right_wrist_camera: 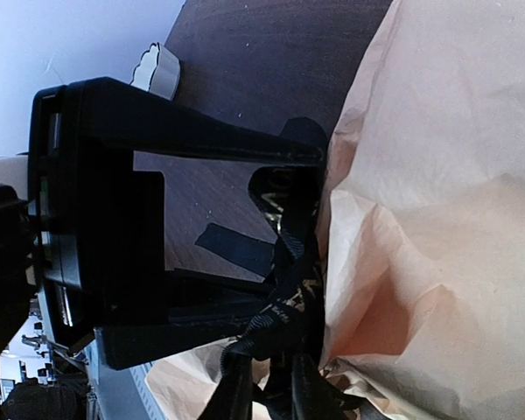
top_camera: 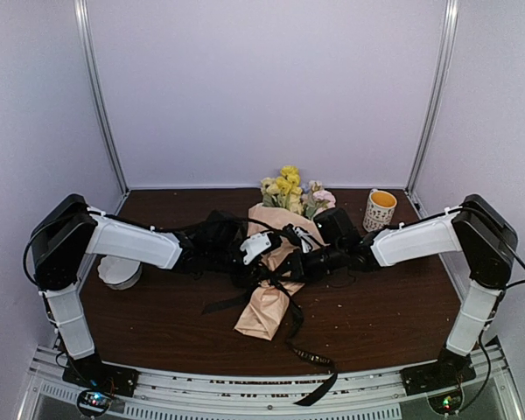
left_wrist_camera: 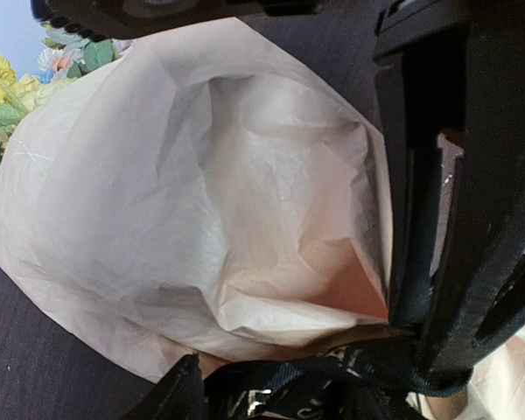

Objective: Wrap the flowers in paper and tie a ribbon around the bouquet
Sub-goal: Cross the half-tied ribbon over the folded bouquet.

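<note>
Nearest us, the loose end of the black ribbon (top_camera: 318,385) droops over the front rail (top_camera: 245,387), between the two arm bases. It runs back across the dark wooden surface (top_camera: 157,328) to the bouquet (top_camera: 264,313), which lies with its narrow end toward us and its wide end away. The ribbon crosses the tan-peach paper (left_wrist_camera: 184,219) about midway along the cone, and another tail lies out to the left.

Both arms reach in to that crossing, one from each side. The left pincer (top_camera: 269,257) stands fairly wide. In the right wrist view we see bare wood between its jaws, and the ribbon runs past their tips, right against the paper. The right pincer (top_camera: 296,264) is narrow, with only a slit between its jaws in the left wrist view. The ribbon passes at their tips, but we cannot tell whether it is pinched.

Farther back, a white bowl (top_camera: 120,273) sits by the left arm. Beyond the pincers the flowers (top_camera: 287,185), yellow, cream and pink, spill from the paper's wide end. A patterned mug (top_camera: 380,210) stands to their right, near the back wall.
</note>
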`<act>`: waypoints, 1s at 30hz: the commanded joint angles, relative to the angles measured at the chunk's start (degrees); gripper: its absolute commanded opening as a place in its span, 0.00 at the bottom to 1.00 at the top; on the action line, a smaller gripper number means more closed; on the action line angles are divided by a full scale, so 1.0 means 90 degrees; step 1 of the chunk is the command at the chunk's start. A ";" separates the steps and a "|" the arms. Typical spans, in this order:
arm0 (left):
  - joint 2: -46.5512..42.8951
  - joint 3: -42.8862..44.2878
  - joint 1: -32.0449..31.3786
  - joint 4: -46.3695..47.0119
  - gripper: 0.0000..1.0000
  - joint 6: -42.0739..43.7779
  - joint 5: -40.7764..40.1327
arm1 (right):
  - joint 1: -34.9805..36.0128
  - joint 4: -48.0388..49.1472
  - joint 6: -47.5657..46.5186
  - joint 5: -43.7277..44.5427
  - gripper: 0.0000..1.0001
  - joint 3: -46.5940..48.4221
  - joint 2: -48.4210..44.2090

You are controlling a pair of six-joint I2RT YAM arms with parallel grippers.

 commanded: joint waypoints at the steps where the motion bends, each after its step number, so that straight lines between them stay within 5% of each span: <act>1: 0.0068 0.0196 0.0045 0.0371 0.58 -0.0093 0.0133 | -0.0007 0.0192 0.0045 -0.0080 0.20 0.0054 0.0097; 30: -0.0301 0.0097 0.0045 0.0240 0.60 -0.0058 -0.0101 | 0.0011 -0.0265 -0.0093 0.0310 0.00 0.0113 -0.0083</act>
